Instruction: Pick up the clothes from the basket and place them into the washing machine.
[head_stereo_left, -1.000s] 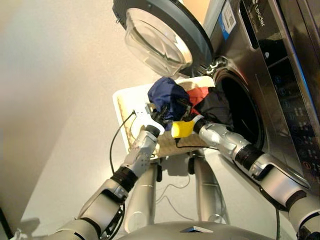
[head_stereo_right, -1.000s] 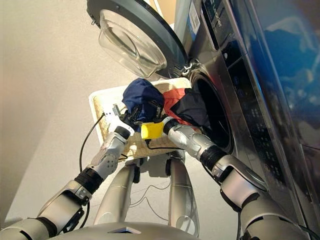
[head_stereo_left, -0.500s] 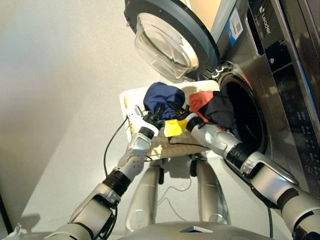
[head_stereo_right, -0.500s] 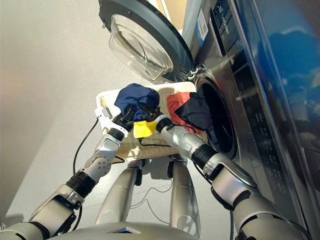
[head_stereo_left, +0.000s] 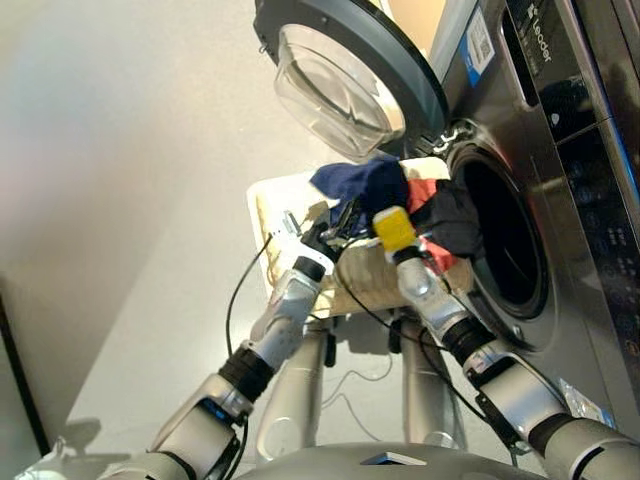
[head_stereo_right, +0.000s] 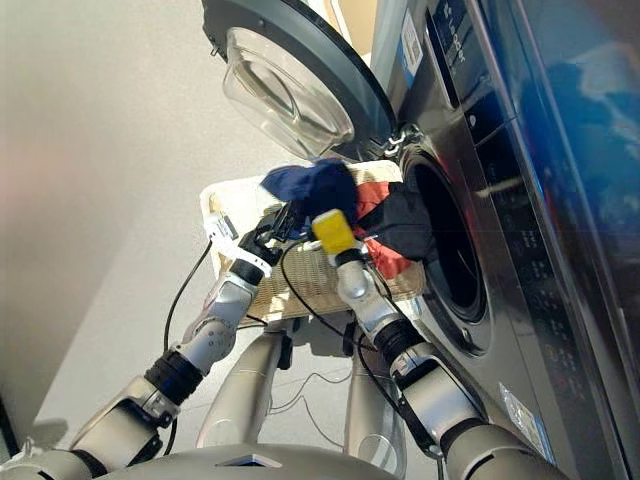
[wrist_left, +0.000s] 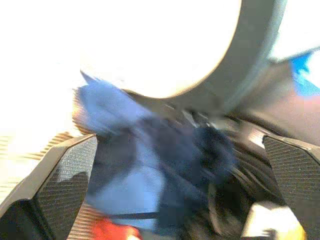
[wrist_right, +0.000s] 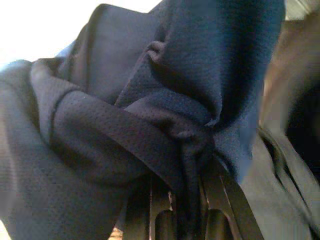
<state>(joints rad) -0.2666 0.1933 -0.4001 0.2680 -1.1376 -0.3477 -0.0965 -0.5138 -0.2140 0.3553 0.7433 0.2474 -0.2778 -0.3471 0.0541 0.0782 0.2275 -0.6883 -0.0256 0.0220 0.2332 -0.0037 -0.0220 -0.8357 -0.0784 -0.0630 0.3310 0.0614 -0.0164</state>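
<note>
The right gripper (wrist_right: 187, 220) has its jaws clenched on the navy garment (head_stereo_left: 362, 182) — lifted above the basket (head_stereo_left: 268, 205). The left gripper (wrist_left: 180, 170) — jaws spread wide, grasping nothing — faces that garment.

Warm even light in eye views; blue sheen on washing machine (head_stereo_right: 520, 150) front. Left wrist view motion-blurred, upper half blown out white. Right wrist view dim, close, sharp.
</note>
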